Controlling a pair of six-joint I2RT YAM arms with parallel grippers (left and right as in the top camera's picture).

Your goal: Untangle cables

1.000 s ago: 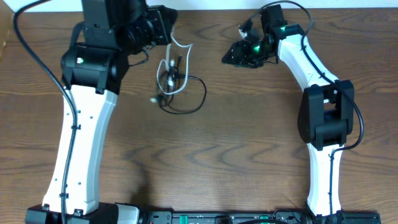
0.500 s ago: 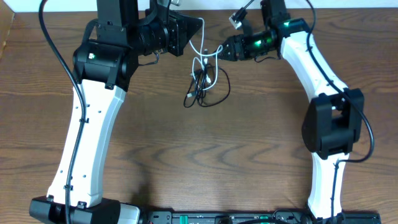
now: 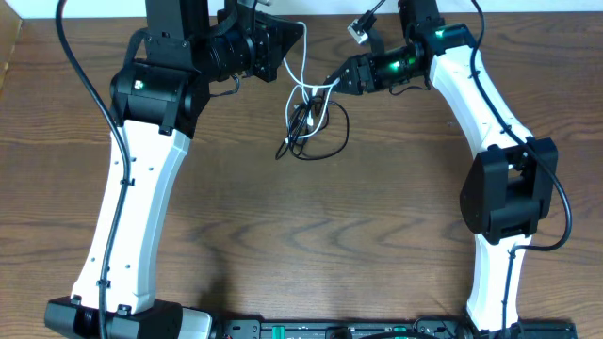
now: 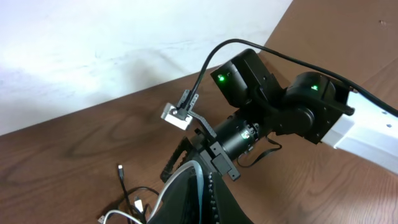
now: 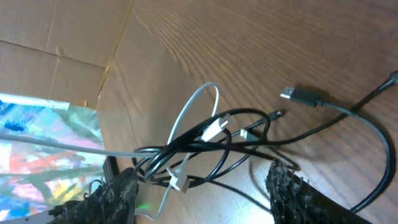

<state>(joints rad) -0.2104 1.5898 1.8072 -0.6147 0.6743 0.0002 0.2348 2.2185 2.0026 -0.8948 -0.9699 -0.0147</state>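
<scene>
Cables in a knot on my remote feed: at the left, the left gripper (image 3: 285, 42) is clenching shut on the white cable (image 5: 213, 129), which is running from its fingers down into the tangle near the far edge of the wooden table (image 3: 283, 235). At centre, I am watching the white cable and the black cable (image 5: 305, 96) hanging wound through each other in a small bundle above the tabletop. The black one is looping out toward the near side, and one of its plug ends is dangling free in the air just beside the bundle. At the right, the right gripper (image 3: 332, 83) is hovering at the bundle's edge with its jaws released. Its fingers (image 5: 115, 196) are standing wide apart, with the knot just ahead between them and nothing in their grasp.
</scene>
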